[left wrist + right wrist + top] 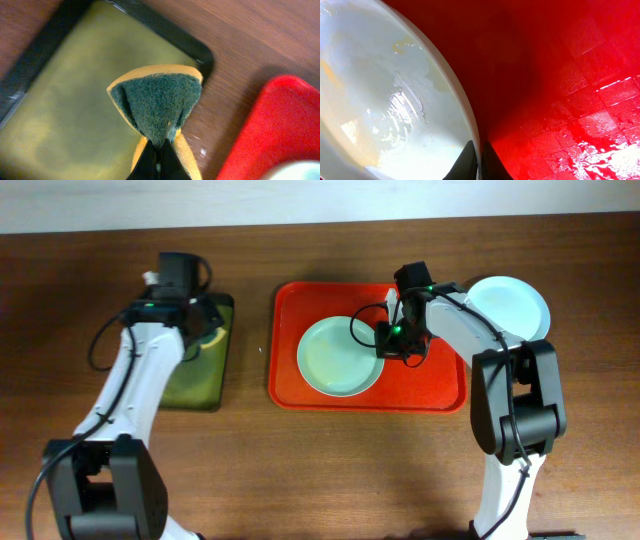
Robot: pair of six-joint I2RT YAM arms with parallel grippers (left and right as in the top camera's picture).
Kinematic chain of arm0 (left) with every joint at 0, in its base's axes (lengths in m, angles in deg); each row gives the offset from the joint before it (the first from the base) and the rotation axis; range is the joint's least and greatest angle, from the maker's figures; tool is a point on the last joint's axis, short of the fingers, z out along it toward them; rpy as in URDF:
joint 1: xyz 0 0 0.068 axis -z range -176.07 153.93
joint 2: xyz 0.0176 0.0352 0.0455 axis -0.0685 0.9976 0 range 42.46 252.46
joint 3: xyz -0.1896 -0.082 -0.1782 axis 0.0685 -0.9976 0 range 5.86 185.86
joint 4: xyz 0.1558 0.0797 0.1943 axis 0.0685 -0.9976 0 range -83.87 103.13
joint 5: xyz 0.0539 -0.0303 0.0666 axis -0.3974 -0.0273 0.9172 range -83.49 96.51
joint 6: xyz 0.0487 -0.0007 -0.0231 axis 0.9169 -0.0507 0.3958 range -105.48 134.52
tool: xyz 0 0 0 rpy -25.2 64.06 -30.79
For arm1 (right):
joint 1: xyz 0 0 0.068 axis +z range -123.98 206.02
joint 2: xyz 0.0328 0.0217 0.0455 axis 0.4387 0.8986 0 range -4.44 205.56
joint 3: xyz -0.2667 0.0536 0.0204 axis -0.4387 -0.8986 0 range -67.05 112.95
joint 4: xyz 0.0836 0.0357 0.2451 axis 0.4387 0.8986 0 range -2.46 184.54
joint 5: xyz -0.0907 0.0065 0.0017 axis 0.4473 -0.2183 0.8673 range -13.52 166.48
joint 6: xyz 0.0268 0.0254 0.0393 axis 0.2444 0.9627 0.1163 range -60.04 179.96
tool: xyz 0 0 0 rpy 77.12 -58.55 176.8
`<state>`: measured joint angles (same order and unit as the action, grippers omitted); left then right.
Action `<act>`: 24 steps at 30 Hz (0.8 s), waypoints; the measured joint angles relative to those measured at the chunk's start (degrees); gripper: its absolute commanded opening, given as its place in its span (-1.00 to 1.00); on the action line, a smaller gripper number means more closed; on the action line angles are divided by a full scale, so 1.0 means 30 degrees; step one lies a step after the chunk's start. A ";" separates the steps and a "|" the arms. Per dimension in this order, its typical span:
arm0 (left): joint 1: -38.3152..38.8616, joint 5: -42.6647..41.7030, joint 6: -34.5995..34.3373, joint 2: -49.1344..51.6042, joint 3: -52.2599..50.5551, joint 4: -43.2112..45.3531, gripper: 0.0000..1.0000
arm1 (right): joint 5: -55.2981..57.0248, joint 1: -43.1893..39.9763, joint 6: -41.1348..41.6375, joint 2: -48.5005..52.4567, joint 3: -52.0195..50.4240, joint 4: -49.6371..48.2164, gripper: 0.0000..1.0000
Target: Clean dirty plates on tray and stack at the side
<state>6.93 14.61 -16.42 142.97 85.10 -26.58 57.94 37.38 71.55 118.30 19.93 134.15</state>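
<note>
A pale mint plate [338, 356] lies on the red tray [430, 385], left of its middle. My right gripper [392, 340] is shut on that plate's right rim; in the right wrist view the fingers [479, 161] pinch the rim of the wet, yellow-smeared plate [385, 100] over the tray [560, 80]. Another mint plate [512, 304] lies on the table right of the tray. My left gripper [159, 160] is shut on a yellow sponge with a green scouring face [159, 102], held above the olive-green tray [65, 115]. The cream plate is not visible.
The olive-green, black-rimmed tray [192, 380] sits at the left of the wooden table under my left arm. The red tray's corner [270, 130] shows at the right of the left wrist view. The red tray's floor is wet.
</note>
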 measured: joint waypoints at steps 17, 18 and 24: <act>-0.2069 -0.0794 0.0379 -0.3351 0.0313 -0.2630 0.99 | 1.6881 0.5056 -0.2346 -0.7308 0.0117 0.0109 -0.92; -0.2069 -0.0787 0.0379 -0.3322 0.0306 -0.2630 0.99 | 1.9322 0.5814 -0.3541 -0.7308 0.0109 -0.0284 -0.92; -0.2069 -0.0787 0.0379 -0.3322 0.0306 -0.2630 0.98 | 2.9376 0.9362 -0.9180 -0.7308 0.0109 -0.0882 -0.92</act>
<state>0.73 12.25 -15.28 133.01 86.02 -34.47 146.07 65.46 44.01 96.38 20.26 131.51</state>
